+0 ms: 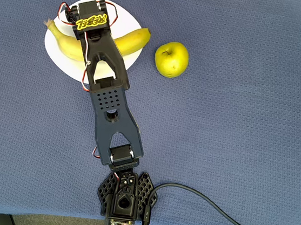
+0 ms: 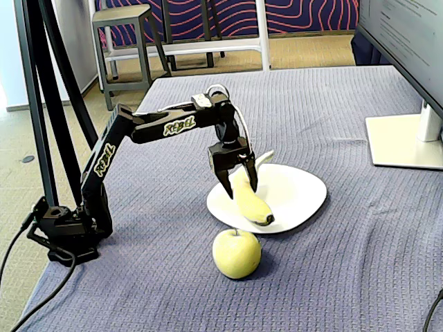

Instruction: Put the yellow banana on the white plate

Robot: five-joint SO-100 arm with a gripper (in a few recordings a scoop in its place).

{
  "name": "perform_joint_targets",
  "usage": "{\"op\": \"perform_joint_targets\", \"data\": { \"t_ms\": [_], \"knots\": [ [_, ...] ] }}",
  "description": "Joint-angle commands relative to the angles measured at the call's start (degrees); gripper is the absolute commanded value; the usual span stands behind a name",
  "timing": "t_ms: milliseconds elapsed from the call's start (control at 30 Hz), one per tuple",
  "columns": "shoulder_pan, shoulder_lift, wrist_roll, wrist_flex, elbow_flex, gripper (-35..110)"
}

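Observation:
The yellow banana (image 1: 130, 39) (image 2: 250, 204) lies across the white plate (image 1: 69, 65) (image 2: 297, 194), its brown tip toward the plate's near edge in the fixed view. My gripper (image 2: 240, 190) points down over the banana's middle. Its two black fingers stand apart, one on each side of the fruit, closed on it. In the overhead view the arm's wrist (image 1: 90, 20) covers the banana's middle and the fingers.
A yellow-green apple (image 1: 171, 59) (image 2: 237, 253) sits on the blue cloth just off the plate. A monitor foot (image 2: 405, 142) stands at the right in the fixed view. The arm's base (image 1: 124, 196) is clamped at the table's edge with cables trailing off.

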Motion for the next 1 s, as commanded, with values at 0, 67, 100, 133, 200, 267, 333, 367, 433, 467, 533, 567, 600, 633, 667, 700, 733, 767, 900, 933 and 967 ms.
{"op": "perform_joint_targets", "data": {
  "t_ms": [0,67,100,133,200,267,333,367,433,467,533,567,600,633,667,700,733,767,900,933,967],
  "knots": [
    [0.9,1.7,-1.0,-1.2,-5.7,0],
    [1.1,1.6,-0.7,-1.3,-5.7,0],
    [1.2,1.6,-0.3,-1.3,-5.7,4],
    [1.3,1.7,-0.1,-1.3,-5.7,10],
    [1.4,1.9,0.2,-1.2,-5.6,14],
    [1.5,2.2,-0.2,-1.2,-5.1,15],
    [1.6,2.5,-0.2,-1.2,-4.9,16],
    [1.6,2.5,-0.1,-1.2,-4.9,17],
    [1.6,2.5,0.0,-1.2,-4.9,19],
    [1.6,2.5,0.2,-1.2,-4.9,21],
    [1.6,2.5,0.2,-1.2,-4.7,23],
    [1.6,2.5,0.2,-1.2,-4.7,24],
    [1.6,2.5,0.1,-1.2,-4.7,24],
    [1.6,2.5,0.1,-1.2,-4.7,25],
    [1.6,2.5,0.1,-1.2,-4.7,25],
    [1.6,2.5,-0.1,-1.2,-4.7,26],
    [1.6,2.5,-0.2,-1.2,-4.7,26],
    [1.6,2.5,-0.2,-1.2,-4.7,26],
    [1.6,4.0,0.3,-1.8,-4.5,6],
    [1.6,4.7,0.2,-1.8,-4.4,0],
    [1.5,5.5,0.5,-1.6,-4.0,0]
  ]
}}
